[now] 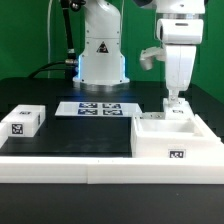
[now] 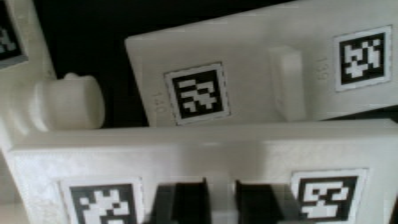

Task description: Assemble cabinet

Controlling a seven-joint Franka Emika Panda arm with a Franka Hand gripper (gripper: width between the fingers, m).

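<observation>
The cabinet (image 1: pixel 176 140), a large white hollow box with tags, sits on the table at the exterior view's right. My gripper (image 1: pixel 175 101) reaches straight down onto a separate white tagged piece. In the wrist view my gripper (image 2: pixel 217 202) is at that white tagged piece. The dark fingers (image 2: pixel 185 203) stand close together with only a thin white strip between them, shut on that piece's raised handle. Beyond lies another tagged white panel (image 2: pixel 267 80) with a round white peg (image 2: pixel 68 100) beside it.
A small white tagged block (image 1: pixel 24 120) lies at the exterior view's left. The marker board (image 1: pixel 97 108) lies at the back middle, before the robot base (image 1: pixel 100 55). A white ledge (image 1: pixel 90 170) runs along the front.
</observation>
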